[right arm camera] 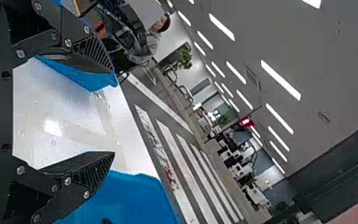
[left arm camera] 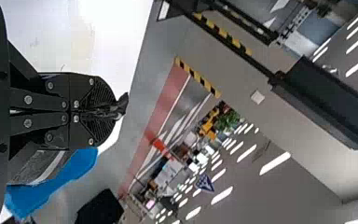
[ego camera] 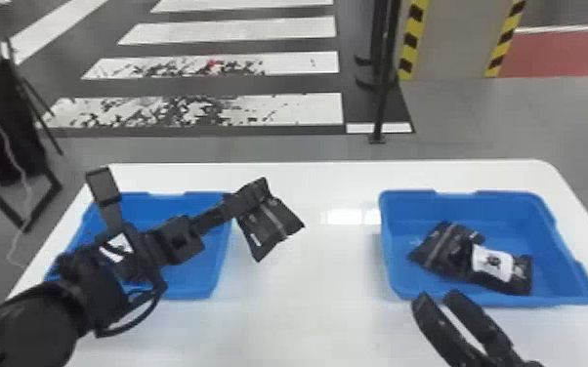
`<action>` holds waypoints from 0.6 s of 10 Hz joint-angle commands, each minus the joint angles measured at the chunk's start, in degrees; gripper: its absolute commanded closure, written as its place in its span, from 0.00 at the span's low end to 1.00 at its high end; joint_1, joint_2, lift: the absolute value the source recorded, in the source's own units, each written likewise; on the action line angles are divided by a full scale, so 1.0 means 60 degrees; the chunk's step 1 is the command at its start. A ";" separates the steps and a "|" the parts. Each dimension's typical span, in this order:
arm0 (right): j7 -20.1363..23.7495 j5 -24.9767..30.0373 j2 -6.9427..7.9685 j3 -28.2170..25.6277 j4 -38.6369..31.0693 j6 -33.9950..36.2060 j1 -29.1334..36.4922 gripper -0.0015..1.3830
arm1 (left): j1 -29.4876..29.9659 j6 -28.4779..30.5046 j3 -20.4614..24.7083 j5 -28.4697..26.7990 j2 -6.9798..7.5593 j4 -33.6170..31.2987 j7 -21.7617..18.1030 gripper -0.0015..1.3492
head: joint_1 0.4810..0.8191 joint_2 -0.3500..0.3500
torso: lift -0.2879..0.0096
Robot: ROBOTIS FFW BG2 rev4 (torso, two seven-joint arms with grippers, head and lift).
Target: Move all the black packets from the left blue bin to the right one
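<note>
A robot's left gripper (ego camera: 253,194) clamps a black packet (ego camera: 272,223) beside the left blue bin (ego camera: 212,273), while the right gripper (ego camera: 438,298), fingers apart, hangs near the right blue bin (ego camera: 564,278) holding other black packets (ego camera: 438,246).

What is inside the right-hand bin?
Inside the right blue plastic bin lie overlapping black packets, one of them white-labelled. Whatever is directly beneath them is covered and cannot be seen.

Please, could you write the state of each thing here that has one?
Left gripper: shut on held packet.
Held packet: hanging over the table.
Right gripper: open.
Left bin: upright, partly hidden behind left arm.
Right bin: upright, holding black packets.
</note>
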 commanded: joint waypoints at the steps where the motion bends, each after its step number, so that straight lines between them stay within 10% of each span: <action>1: 0.0252 -0.0195 0.0000 0.0065 -0.0036 0.0692 -0.0420 0.32 | -0.0049 -0.0055 -0.0647 0.0346 -0.0004 -0.0026 -0.0024 0.90 | 0.63 0.58 | 0.50; 6: 0.0443 -0.1376 -0.0220 0.1017 0.0034 0.1934 -0.1381 0.32 | -0.0494 0.0086 -0.2171 0.0726 0.0069 -0.0026 -0.0053 0.90 | 0.63 0.51 | 0.50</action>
